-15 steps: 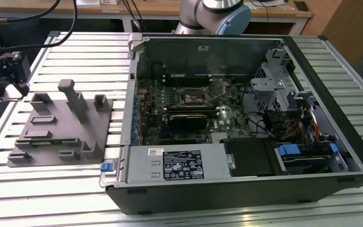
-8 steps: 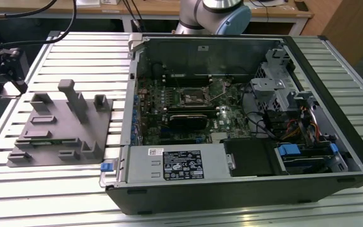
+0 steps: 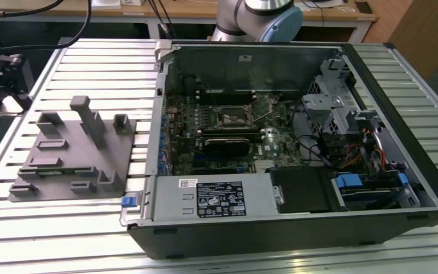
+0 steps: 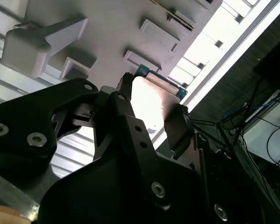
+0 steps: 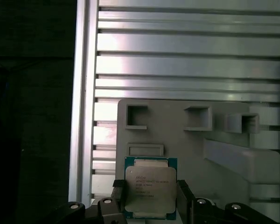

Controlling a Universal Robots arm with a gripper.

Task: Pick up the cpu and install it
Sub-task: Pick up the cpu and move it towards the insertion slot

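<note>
Black linkage of the hand [image 5: 151, 187] sits closest to the lens in both wrist views. We note the hand set wide around the cpu [image 5: 150, 192], with one pad [image 5: 119, 193] against each of two opposite edges. The chip has its silvery lid up and a green rim, and lies parallel to the face of the grey fixture [image 5: 191, 140], held in the air above it and off to its side. It hangs well clear of that face. In the second wrist view, glare washes the lid and the teal rim shows between the pads.

Exterior view:
- The fixture is in the left half of the frame, on the slatted aluminium surface [image 3: 67, 228].
- An open tower case [image 3: 295, 234] lies on its side across centre and right, just beside the fixture.
- Inside it are the motherboard [image 3: 203, 142], a dark metal-framed socket [image 3: 230, 116] near frame centre, and a grey power supply [image 3: 211, 197] with a white label along the case's lower edge.
- The robot arm [image 3: 253, 14] stands at top centre, behind the case.
</note>
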